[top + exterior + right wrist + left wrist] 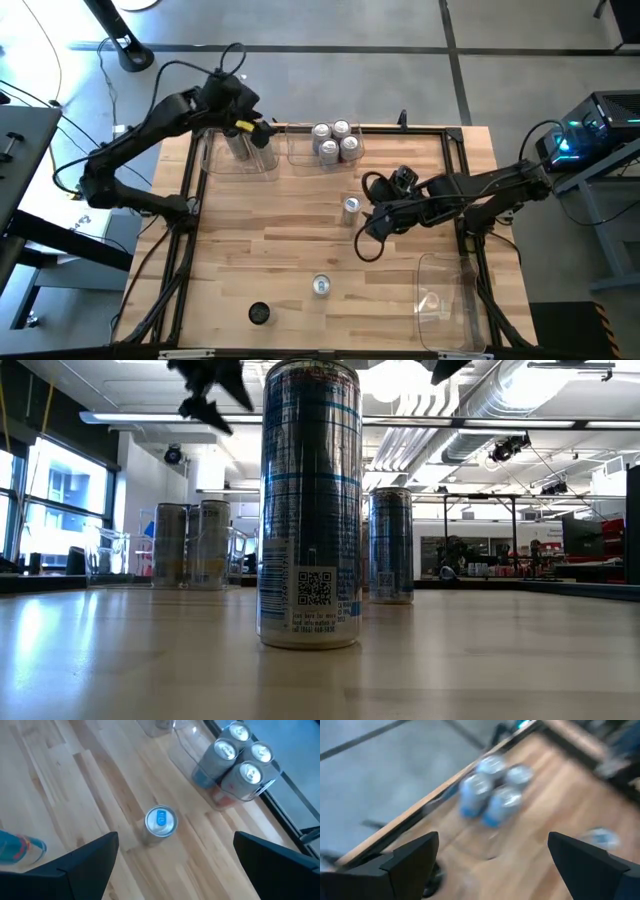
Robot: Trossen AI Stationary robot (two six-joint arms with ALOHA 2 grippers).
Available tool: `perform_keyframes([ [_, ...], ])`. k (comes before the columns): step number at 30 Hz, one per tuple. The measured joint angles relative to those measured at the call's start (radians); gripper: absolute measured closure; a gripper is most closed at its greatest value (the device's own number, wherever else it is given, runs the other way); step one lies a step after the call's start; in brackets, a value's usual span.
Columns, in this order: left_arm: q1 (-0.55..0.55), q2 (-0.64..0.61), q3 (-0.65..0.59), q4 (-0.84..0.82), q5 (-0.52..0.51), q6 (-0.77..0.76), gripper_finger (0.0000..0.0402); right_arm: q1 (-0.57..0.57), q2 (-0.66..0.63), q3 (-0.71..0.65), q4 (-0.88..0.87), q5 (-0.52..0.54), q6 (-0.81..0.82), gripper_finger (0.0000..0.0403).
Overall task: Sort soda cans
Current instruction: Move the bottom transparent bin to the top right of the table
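Right pincer [372, 226], jaws wide and empty, hovers beside upright silver blue-tabbed aluminium soda can [351, 208] mid wooden counter [270, 260]; light, thin-walled, smooth: probably best gripped mid-body. Left pincer [262, 133], also wide open, hangs above clear plastic bin [262, 168].

Two dark jointed arms

Left arm [150, 125] black with a yellow tag near its wrist; right arm [480, 190] black, looped black cable beside its wrist; wedge-shaped dark fingers [75, 865].

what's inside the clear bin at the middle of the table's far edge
Four silver soda cans stand upright, bunched together inside the clear bin. The bin's remaining floor looks bare. The can bodies hide the floor beneath them.
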Motion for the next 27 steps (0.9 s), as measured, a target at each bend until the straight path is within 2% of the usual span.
perform_keyframes([
  [4, -0.132, -0.050, -0.033, 0.110, 0.004, -0.063, 0.0032, 0.014, -0.036, -0.012, -0.033, 0.007, 0.005, 0.0012],
  [9, -0.332, -0.108, -0.214, 0.401, 0.001, -0.206, 0.0032, 0.043, -0.103, -0.083, -0.046, 0.004, 0.062, 0.0012],
  [14, -0.513, -0.119, -0.393, 0.639, -0.056, -0.353, 0.0032, 0.078, -0.206, -0.241, 0.068, -0.025, 0.155, 0.0012],
  [18, -0.602, -0.114, -0.476, 0.782, -0.095, -0.438, 0.0032, 0.103, -0.279, -0.361, 0.206, -0.061, 0.210, 0.0012],
  [20, -0.627, -0.114, -0.491, 0.807, -0.124, -0.462, 0.0032, 0.107, -0.296, -0.401, 0.241, -0.131, 0.248, 0.0012],
  [23, -0.637, -0.115, -0.492, 0.809, -0.154, -0.469, 0.0032, 0.113, -0.299, -0.429, 0.201, -0.292, 0.339, 0.0012],
  [27, -0.625, -0.115, -0.492, 0.827, -0.164, -0.454, 0.0032, 0.193, -0.294, -0.458, 0.115, -0.444, 0.458, 0.0018],
])
